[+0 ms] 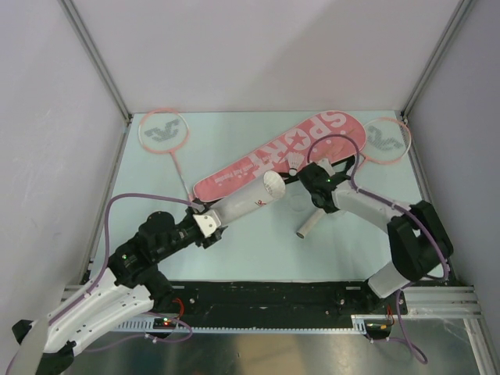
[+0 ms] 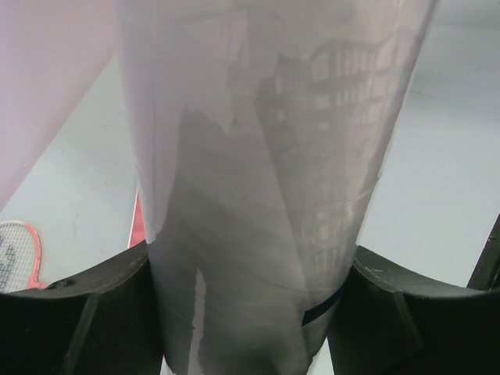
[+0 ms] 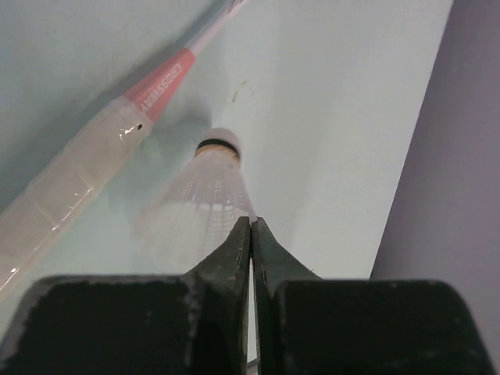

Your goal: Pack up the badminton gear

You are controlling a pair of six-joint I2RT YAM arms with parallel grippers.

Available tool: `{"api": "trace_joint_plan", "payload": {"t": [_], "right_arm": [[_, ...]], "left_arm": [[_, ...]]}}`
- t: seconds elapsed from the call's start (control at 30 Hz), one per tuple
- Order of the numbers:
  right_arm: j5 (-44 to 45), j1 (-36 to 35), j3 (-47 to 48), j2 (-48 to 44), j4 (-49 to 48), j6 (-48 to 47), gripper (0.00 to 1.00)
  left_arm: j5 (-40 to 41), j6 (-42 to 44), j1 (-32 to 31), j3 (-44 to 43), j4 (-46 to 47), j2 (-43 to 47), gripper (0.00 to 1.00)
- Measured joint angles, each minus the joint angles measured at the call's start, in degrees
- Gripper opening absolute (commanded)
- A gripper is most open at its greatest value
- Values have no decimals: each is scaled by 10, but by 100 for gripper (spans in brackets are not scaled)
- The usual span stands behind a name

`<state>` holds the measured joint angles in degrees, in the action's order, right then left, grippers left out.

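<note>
- White walls close in a pale bench. The pink bag lies slantwise from mid-bench toward the far right corner. One racket sits at the far left corner, and the other racket at the far right corner, its handle reaching back toward mid-bench.
- First risk: the shuttlecock hangs by a thin pinch of its skirt — a knock against the tube's rim would likely twist it free or crumple the skirt.
- Second risk: the tube is held at its near end only and slants over mid-bench. If its mouth sits off line, the shuttlecock would probably miss and drop onto the bench beside the bag.
- The left tool is spread wide and clenched around the tube, a finger pressed on each side.
- The right tool is all but closed — tips squeezed on the skirt's edge, cork pointing away, near the tube's mouth by the bag's near edge.
</note>
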<state>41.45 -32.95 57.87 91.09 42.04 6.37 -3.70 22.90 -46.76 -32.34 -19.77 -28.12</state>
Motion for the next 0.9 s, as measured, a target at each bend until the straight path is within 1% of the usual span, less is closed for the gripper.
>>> {"api": "trace_joint_plan", "payload": {"t": [0.2,0.33,0.43,0.53,0.63,0.77,0.9], "right_arm": [[7,-3,5,-101,7,7,0],[-24,2,31,-168,14,11,0],[-108,13,48,-233,5,11,0],[-242,38,59,-308,-11,20,0],[-353,61,79,-359,-26,39,0],[-486,87,105,-393,-48,68,0],[-613,124,111,-418,-73,107,0]], "left_arm": [[0,0,0,0,0,-5,54],[0,1,0,0,0,-9,54],[3,2,0,0,0,-14,54],[8,7,0,0,0,-21,54],[12,12,0,0,0,-25,53],[16,17,0,0,0,-27,53],[16,25,0,0,0,-28,53]]}}
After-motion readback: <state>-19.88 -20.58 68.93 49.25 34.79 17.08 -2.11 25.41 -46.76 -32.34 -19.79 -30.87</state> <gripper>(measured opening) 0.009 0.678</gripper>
